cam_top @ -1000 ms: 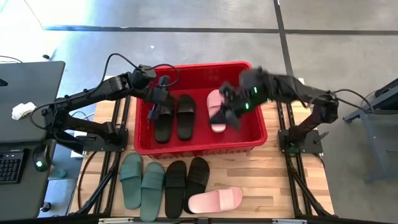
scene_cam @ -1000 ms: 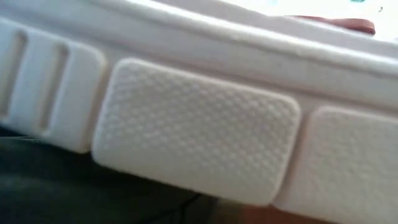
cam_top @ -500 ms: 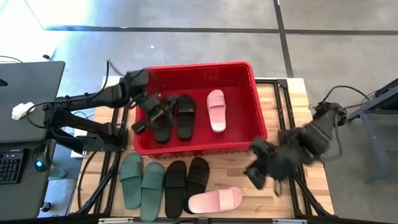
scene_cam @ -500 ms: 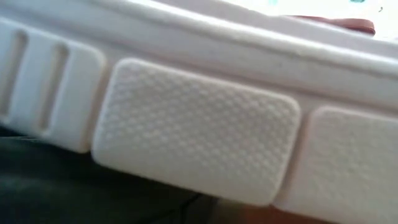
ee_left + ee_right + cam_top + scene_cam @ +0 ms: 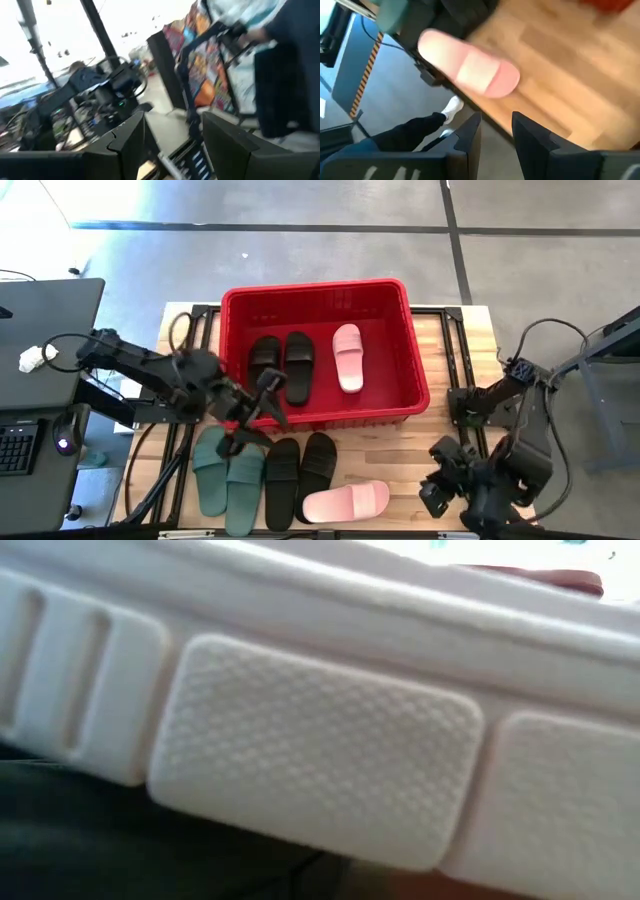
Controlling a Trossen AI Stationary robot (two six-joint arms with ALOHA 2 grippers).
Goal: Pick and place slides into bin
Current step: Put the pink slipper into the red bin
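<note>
Foam slides, judged light, soft and springy, best taken by the wide strap or pinched across the sole edge. Three lay in the red bin: two black, one pink. On the worktop remained the sage pair, a black pair and the pink slide. Left gripper hovered above the sage pair, right gripper beside the pink slide; both sets of fingers stood apart, empty.

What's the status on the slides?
Left gripper empty at the bin's front wall, jaws open. Right gripper empty, off the pink slide. Three slides binned, five left on the table. Nothing blocking.
</note>
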